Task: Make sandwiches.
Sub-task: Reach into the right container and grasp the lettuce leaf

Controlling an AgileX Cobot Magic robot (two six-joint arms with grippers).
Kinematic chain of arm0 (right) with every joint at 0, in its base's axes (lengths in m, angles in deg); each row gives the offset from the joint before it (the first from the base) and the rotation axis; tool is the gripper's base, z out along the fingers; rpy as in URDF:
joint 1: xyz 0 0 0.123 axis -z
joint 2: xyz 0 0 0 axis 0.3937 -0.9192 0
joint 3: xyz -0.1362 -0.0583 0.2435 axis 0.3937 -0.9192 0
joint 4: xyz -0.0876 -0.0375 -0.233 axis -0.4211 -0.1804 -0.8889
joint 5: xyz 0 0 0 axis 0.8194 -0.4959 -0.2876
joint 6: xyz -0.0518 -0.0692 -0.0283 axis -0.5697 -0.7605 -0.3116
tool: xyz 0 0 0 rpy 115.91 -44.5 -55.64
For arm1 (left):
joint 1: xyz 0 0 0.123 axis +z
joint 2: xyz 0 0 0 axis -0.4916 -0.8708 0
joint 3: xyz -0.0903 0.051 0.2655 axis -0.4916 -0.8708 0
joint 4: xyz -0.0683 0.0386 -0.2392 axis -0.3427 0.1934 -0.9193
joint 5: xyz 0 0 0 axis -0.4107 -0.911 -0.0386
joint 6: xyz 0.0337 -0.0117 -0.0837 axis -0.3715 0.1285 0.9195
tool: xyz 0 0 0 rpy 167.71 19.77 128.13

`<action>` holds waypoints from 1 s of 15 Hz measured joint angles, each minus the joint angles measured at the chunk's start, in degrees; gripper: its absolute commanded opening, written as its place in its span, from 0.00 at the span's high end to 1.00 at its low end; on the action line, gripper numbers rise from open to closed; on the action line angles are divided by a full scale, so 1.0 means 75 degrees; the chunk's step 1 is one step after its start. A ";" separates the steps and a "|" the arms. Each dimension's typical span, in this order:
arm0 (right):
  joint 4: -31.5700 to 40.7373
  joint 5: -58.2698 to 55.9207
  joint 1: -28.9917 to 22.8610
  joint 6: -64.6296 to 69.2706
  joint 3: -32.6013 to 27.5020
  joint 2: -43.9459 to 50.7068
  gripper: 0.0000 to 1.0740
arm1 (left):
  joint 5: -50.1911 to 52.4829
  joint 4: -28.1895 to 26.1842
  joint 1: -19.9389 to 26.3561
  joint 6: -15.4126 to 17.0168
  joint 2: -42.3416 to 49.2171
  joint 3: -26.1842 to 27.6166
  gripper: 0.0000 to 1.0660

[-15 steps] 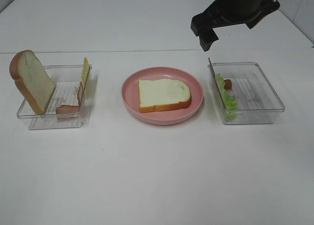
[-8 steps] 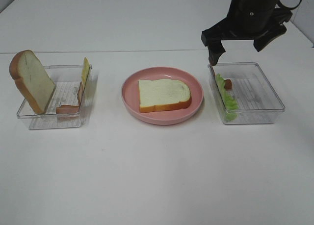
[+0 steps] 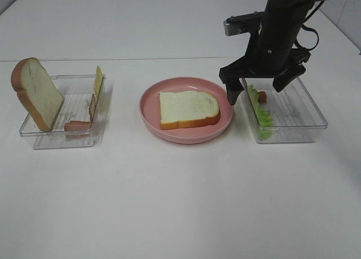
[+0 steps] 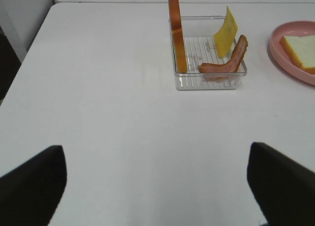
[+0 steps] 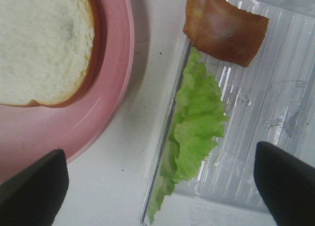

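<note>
Jaws apart, right gripper (image 3: 255, 92) above lettuce (image 3: 263, 118) at the clear tray (image 3: 304, 109) edge nearest the plate (image 3: 149, 109); left gripper (image 4: 156, 186) likewise apart.

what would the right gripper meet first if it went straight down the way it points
Probably the lettuce leaning on the wall of the clear box; the open right gripper straddles that wall, so the rim could touch first. Depth is unclear.

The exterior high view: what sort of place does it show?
Probably a robot test bench, not a real kitchen: a plain white table, toy bread on a pink plate, toy bacon in a clear left tray, and the right gripper open over the clear right tray.
</note>
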 measured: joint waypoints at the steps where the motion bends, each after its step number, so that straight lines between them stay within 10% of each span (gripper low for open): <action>1: 0.0015 0.0008 0.0000 0.0000 0.0000 -0.0099 0.08 | 0.0000 0.0000 0.0000 0.0000 0.0000 0.0000 0.15; 5: 0.0061 0.0092 0.0000 0.0000 0.0000 -0.0283 0.18 | 0.0000 0.0000 0.0000 0.0000 0.0000 0.0000 0.15; 8: 0.0084 0.0145 0.0000 0.0008 0.0000 -0.0283 0.53 | 0.0000 0.0000 0.0000 0.0000 0.0000 0.0000 0.15; 9: 0.0084 0.0145 0.0000 0.0015 0.0000 -0.0283 0.82 | 0.0000 0.0000 0.0000 0.0000 0.0000 0.0000 0.15; 11: 0.0061 0.0145 0.0000 0.0023 0.0000 -0.0283 0.98 | 0.0000 0.0000 0.0000 0.0000 0.0000 0.0000 0.15; 15: -0.0160 0.0130 0.0000 0.0053 0.0000 -0.0283 1.00 | 0.0000 0.0000 0.0000 0.0000 0.0000 0.0000 0.15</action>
